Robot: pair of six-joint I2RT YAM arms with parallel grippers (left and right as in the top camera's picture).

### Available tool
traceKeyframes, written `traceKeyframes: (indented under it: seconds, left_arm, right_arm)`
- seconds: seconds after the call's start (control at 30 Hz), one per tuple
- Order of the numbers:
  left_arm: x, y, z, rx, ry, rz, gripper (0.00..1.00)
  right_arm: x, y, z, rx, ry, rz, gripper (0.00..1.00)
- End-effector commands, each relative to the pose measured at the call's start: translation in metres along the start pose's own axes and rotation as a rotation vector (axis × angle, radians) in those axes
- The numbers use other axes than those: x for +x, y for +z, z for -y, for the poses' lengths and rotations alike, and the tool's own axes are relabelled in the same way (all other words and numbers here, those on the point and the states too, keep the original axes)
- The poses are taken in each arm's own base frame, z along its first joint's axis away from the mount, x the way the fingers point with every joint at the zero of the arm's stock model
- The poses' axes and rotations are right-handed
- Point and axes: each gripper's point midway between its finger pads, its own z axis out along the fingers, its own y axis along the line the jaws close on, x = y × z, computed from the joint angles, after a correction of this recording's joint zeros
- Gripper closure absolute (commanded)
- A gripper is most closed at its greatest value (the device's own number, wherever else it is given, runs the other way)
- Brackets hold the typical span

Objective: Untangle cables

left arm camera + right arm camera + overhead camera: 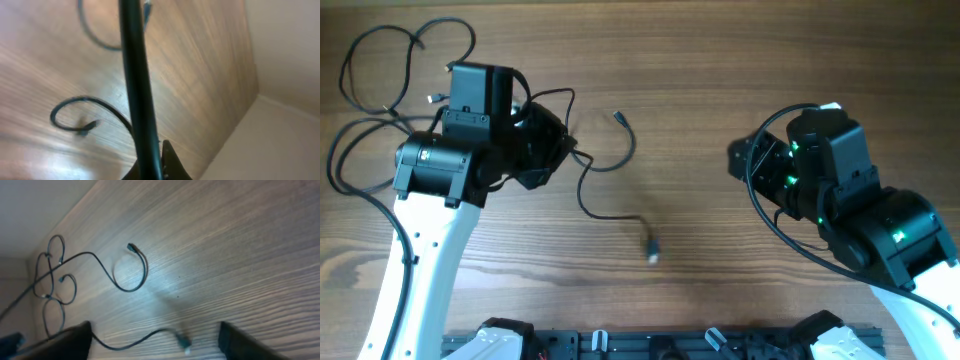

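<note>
nearest the left wrist camera, the left pincer (555, 150) is pressed together on a thin black cable (135, 75), which runs straight up the middle of that view. the right pincer (155, 330) is spread wide with nothing between its fingers, hanging over bare surface (720, 60) at the right of the overhead frame.

just beyond it, at lower centre, a silver-tipped plug (651, 250) lies free at the end of a strand that curves back toward the left pincer. further up, a second strand arcs round to a small black plug (618, 117). i cannot tell whether these two strands are one cable or two.

farthest off, at the upper left of the frame, the rest of the cables (380, 80) lie in overlapping loops, not yet sorted.

the step in hand looks like drawing one cable clear of the pile. the next move probably calls for the right pincer to stay up where it is and close there, while the left pincer carries its cable toward the middle and then opens.
</note>
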Motion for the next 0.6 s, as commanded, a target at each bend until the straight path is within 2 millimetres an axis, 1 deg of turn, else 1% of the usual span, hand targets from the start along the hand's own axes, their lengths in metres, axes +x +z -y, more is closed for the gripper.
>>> traceKeyframes:
  seconds: [0.0,0.03,0.1,0.17,0.23,0.3,0.4,0.47,0.57]
  left_arm:
    - [0.040,-0.011,0.038,0.186,0.393,-0.115,0.96]
    - [0.054,-0.014,0.048,0.232,0.464,-0.137,0.96]
    - [0.075,-0.022,0.062,0.293,0.584,-0.147,0.96]
    - [0.105,-0.035,0.081,0.386,0.778,-0.153,0.96]
    - [0.121,-0.042,0.089,0.431,0.884,-0.138,0.96]
    - [0.131,-0.047,0.088,0.441,0.961,-0.129,0.96]
    - [0.145,-0.046,0.079,0.434,1.063,-0.160,0.96]
    - [0.154,-0.045,0.072,0.430,1.157,-0.180,0.96]
    - [0.162,-0.045,0.070,0.450,1.291,-0.180,0.96]
  right_arm:
    - [-0.002,-0.003,-0.001,-0.013,-0.021,0.014,0.00]
    - [-0.004,-0.003,-0.003,-0.020,-0.029,0.019,0.00]
    - [-0.005,-0.003,-0.005,-0.028,-0.029,0.025,0.00]
    - [-0.006,-0.003,-0.007,-0.036,-0.029,0.031,0.00]
    - [-0.009,-0.003,-0.008,-0.038,-0.012,0.045,0.00]
    - [-0.017,-0.003,-0.003,-0.012,0.076,0.086,0.00]
    - [-0.025,-0.004,0.001,-0.005,0.202,0.118,0.00]
    - [-0.027,-0.004,-0.003,-0.034,0.256,0.110,0.00]
    - [-0.028,-0.004,-0.013,-0.090,0.247,0.078,0.00]
